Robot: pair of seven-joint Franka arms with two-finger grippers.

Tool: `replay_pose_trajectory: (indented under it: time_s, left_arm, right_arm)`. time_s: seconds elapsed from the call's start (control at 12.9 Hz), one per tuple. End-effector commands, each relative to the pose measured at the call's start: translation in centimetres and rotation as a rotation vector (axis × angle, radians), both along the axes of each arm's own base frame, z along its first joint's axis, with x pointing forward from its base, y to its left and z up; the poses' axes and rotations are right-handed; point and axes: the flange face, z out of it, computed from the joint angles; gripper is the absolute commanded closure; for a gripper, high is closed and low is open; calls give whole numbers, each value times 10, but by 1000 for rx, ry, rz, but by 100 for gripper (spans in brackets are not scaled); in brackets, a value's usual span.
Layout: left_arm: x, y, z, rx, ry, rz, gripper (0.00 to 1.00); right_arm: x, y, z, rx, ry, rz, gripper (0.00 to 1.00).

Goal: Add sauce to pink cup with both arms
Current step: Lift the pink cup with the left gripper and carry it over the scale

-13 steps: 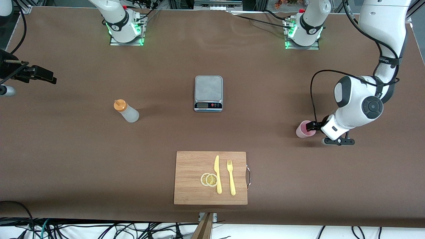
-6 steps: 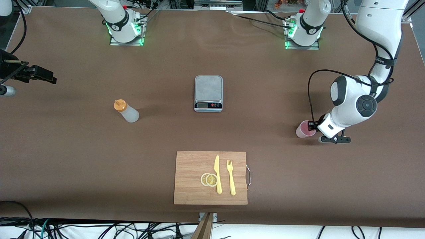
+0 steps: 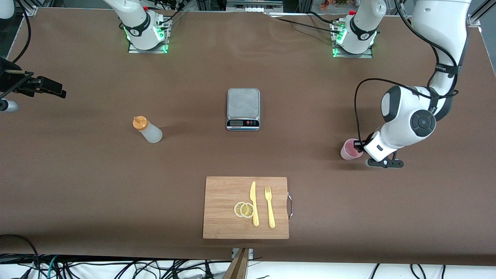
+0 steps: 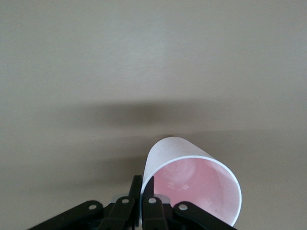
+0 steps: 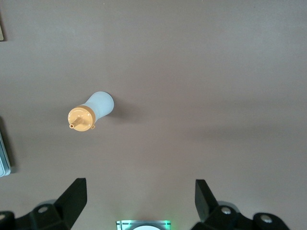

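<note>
pale-pink cup [image 4: 192, 184] — tapered, handleless

We see a matt brown table [image 3: 97, 186], a brushed-metal scale [image 3: 243, 102], a grained wooden board [image 3: 224, 193], a smooth plastic pink cup [image 4: 192, 184] and a translucent plastic sauce bottle [image 3: 149, 131].

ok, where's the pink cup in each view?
Front view: pink cup toward the left arm's end of the table, rim pinched by the left gripper.
Left wrist view: cup at the lower edge, tilted, its wall between the shut fingers.
Right wrist view: not in it.
Shared landmark: the left gripper on the rim.
</note>
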Motion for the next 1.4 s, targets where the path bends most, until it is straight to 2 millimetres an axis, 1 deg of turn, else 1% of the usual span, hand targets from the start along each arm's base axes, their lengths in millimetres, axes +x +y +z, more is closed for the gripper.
replay_pose_trajectory:
  time_s: [0.0,0.08,0.16,0.31,0.39,0.54,0.62,0.7,0.93,1.01,1.24,1.32]
  left_arm:
    - [-4,-73,40,-31,14,12,100]
    - [-11,-108,47,-44,18,8,100]
    - [-23,-143,50,-54,30,28,100]
    - [-49,-209,59,-75,52,89,100]
    - [-67,-239,60,-80,67,93,100]
    - [-102,-293,66,-90,89,110,100]
    - [-117,-312,68,-90,96,123,100]
    - [-130,-327,70,-92,105,122,100]
    - [-161,-358,68,-85,133,171,100]
    - [-169,-366,62,-83,137,197,100]
    - [-197,-382,40,-94,120,263,100]
    - [-201,-382,37,-90,123,269,100]
  right_arm:
    - [-1,0,8,4,-1,-1,0]
    - [-1,0,8,4,-1,-1,0]
    - [-1,1,8,4,-1,1,0]
    - [-1,5,9,3,-3,4,0]
    - [-1,5,9,4,-3,8,0]
    - [-1,5,9,4,-3,7,0]
    - [-1,6,9,3,-3,7,0]
    - [-1,6,9,2,-3,10,0]
    - [-6,10,10,3,22,4,0]
    - [-5,9,10,4,23,10,0]
    - [-5,7,11,6,22,8,0]
    - [-5,7,11,6,22,8,0]
